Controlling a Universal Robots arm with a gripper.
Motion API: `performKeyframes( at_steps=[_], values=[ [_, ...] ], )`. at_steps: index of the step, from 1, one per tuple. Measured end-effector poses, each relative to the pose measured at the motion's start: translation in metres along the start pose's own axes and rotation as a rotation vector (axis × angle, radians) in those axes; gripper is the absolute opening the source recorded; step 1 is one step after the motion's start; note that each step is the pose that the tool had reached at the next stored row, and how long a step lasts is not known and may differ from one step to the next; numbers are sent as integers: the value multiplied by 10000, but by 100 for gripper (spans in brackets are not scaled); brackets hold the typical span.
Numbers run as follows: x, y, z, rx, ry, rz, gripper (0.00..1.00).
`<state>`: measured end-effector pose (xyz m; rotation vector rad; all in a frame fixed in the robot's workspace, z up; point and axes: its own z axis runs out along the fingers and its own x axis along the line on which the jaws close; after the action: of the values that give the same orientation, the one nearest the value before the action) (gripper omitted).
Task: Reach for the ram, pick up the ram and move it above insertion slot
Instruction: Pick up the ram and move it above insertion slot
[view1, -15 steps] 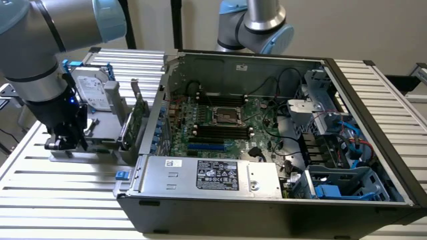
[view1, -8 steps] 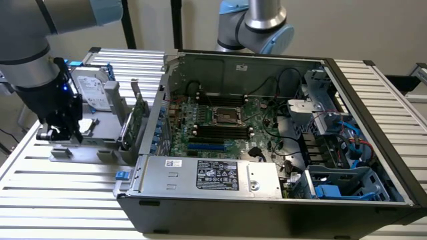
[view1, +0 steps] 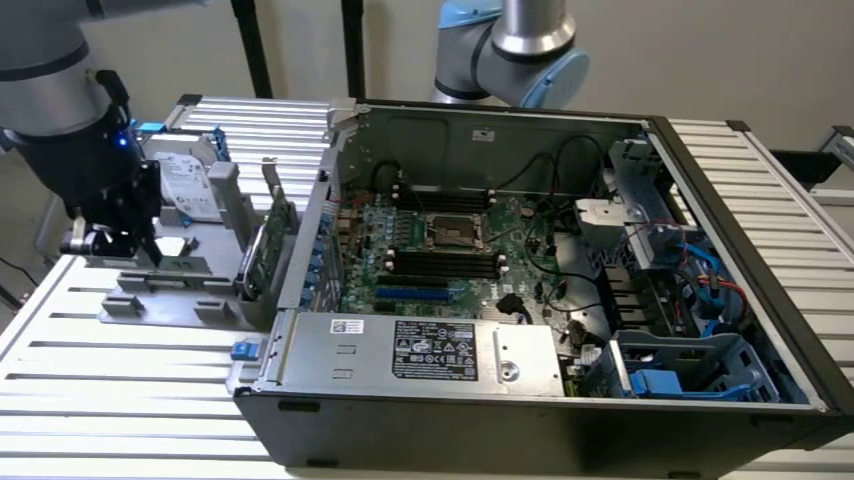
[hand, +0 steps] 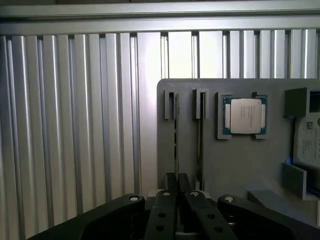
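The gripper (hand: 177, 181) has its jaws almost closed, pinching the near end of the ram (hand: 176, 145). The ram stands on edge in one of two narrow slots of the one grey holder (hand: 240, 165). The other slot holds a second stick (hand: 200, 145). Farther away, a pocket holds one processor (hand: 245, 116).

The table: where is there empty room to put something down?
The ribbed table is bare in front of the grey tray, on the exterior view's left of the computer case. Another bare strip runs past the case on the exterior view's right. Crowded: the tray, under the gripper, and inside the case.
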<state>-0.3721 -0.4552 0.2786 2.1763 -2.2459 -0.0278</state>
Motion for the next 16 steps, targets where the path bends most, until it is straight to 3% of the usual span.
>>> performKeyframes(
  at_steps=[16],
  values=[
    [-16,-434,-737,-1,-22,-49,13]
  ],
)
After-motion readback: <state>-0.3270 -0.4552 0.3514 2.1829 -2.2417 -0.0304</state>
